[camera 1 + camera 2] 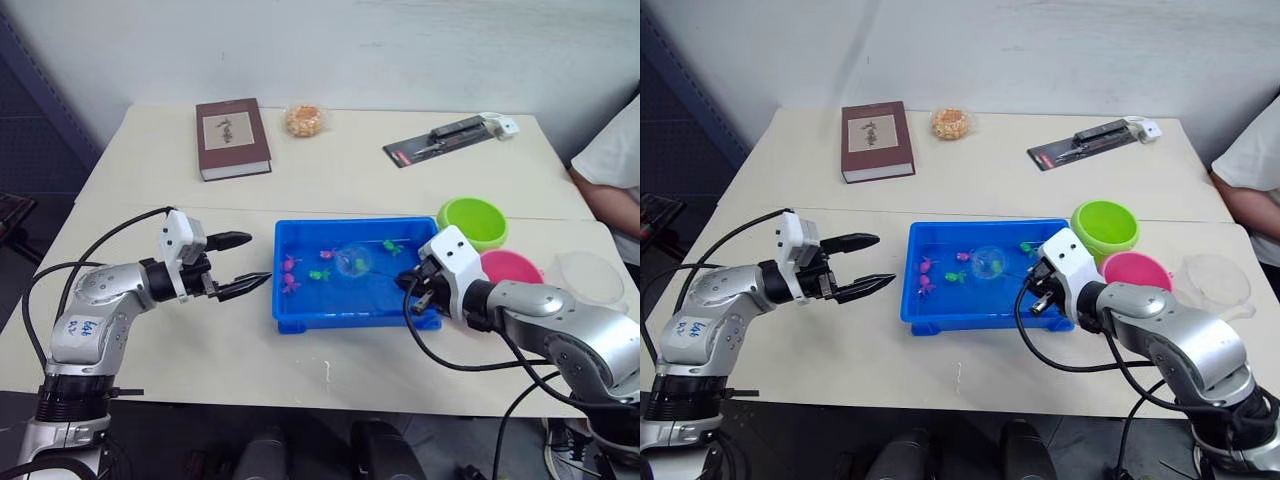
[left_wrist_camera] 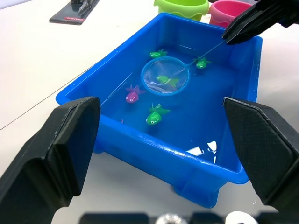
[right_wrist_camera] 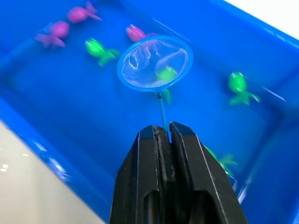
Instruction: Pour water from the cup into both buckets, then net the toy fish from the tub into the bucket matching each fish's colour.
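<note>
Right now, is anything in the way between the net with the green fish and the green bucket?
Nothing visible blocks it. The net is around a green fish in the tub; the green bucket stands just beyond the tub's far right corner.

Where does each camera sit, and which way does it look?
Left eye view: head, looking down over the table; both arms show, left gripper open.
Right eye view: same head camera, same scene.
Left wrist view: looks between open jaws at the tub.
Right wrist view: looks along shut jaws holding the net over a green fish.
Both wrist views share tub, net and fish.
</note>
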Controlling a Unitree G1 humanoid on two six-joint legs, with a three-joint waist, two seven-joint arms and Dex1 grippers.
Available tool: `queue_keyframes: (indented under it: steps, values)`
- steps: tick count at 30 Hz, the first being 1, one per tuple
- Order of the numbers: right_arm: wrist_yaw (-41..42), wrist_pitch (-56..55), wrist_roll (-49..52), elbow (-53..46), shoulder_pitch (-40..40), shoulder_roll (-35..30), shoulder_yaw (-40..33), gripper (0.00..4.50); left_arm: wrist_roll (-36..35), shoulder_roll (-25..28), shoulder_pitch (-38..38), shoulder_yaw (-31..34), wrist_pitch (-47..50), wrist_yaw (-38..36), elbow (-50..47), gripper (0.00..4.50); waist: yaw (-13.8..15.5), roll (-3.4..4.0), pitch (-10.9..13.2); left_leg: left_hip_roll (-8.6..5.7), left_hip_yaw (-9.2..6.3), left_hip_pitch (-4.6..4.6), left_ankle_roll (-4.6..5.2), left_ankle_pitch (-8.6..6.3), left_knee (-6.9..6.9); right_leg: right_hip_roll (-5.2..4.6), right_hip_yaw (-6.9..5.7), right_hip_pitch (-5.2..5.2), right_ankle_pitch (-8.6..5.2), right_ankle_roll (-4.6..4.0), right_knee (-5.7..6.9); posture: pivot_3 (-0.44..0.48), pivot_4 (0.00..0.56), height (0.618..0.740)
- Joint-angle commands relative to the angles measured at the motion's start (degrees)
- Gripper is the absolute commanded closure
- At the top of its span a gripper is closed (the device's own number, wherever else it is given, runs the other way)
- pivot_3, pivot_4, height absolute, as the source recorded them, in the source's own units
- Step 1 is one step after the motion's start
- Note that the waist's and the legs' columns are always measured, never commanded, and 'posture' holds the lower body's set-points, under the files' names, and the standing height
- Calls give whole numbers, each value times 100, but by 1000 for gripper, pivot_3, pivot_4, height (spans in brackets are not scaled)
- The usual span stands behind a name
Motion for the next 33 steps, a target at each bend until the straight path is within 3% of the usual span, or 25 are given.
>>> queue_keyframes:
  steps: [1,4,14,33]
  values:
    - [-2,198,-247,-39,-168,-66,33,4500,-77,93,55,84,51,8,-314,11,-7,0,0,0,1,-1,0,0,0,0,1,0,0,0,0,0,150,738]
    - [29,110,-682,180,-399,-107,415,4500,-57,115,44,61,84,7,-341,11,-39,0,0,-1,1,1,1,0,0,0,1,0,0,0,1,0,150,738]
    - [181,1,-1353,914,-1178,631,1119,4500,-75,122,66,54,251,111,-580,11,-62,0,0,1,6,-10,-1,1,-1,4,5,-19,0,0,6,0,150,738]
    - [907,-942,-2011,1144,-1182,1138,1243,4500,-136,106,229,116,370,187,-775,11,-65,0,0,1,11,-16,-2,1,-3,7,7,-33,0,-1,13,0,150,738]
